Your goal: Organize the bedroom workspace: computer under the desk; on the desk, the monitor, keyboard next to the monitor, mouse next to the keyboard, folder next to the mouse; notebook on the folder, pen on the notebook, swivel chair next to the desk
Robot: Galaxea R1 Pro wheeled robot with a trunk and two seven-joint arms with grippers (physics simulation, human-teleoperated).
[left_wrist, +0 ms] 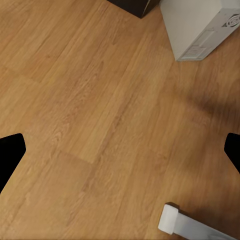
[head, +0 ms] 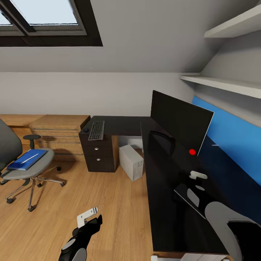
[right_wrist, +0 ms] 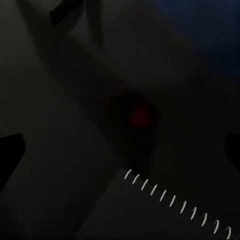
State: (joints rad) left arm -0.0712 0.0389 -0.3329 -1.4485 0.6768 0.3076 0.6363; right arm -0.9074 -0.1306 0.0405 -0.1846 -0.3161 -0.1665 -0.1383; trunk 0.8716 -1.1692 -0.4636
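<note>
The black desk (head: 159, 188) runs along the blue wall panel and bears the wide black monitor (head: 179, 121). On its far wing lie the keyboard (head: 96, 130) and, just left of it, the small mouse (head: 86, 130). The grey computer (head: 131, 162) (left_wrist: 200, 27) stands on the floor under the desk's corner. At the left, the swivel chair (head: 30, 172) carries the blue folder (head: 25, 160) with the white pen (head: 30, 156) on it. The spiral-bound notebook (right_wrist: 165, 212) (head: 183, 195) lies on the desk just below my open right gripper (head: 197, 179) (right_wrist: 120, 150). My left gripper (head: 90, 217) (left_wrist: 120, 155) hangs open over the wood floor.
A light wooden chest (head: 58, 134) stands against the back wall behind the chair. White shelves (head: 224, 83) jut out above the desk at the right. A red dot (head: 192, 152) glows on the desk near the monitor's foot. Bare wood floor (head: 108, 210) spreads between chair and desk.
</note>
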